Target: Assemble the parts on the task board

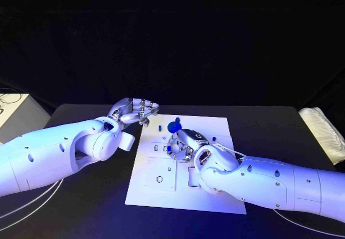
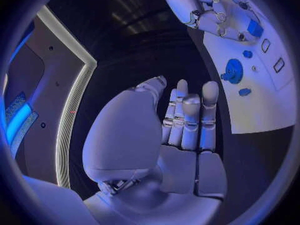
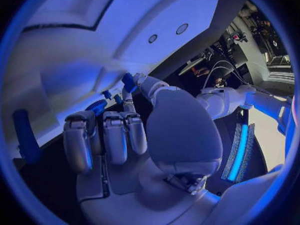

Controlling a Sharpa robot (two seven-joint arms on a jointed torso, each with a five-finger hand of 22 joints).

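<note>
Left hand (image 1: 133, 111): we see it raised at the task board (image 1: 208, 199) far-left corner, fingers straight and together, holding nothing
Right hand (image 1: 184, 143): palm-down mid-board, thumb and finger pinching a small blue part (image 3: 128, 81)
Round blue part (image 1: 173, 127): on board beyond it

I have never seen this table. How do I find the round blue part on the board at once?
Start at the white task board in the middle of the black table. Go to its far edge, beyond the right hand that is held above the board. There lies the round blue part, a disc, clearly larger than the small blue pieces beside it.
</note>
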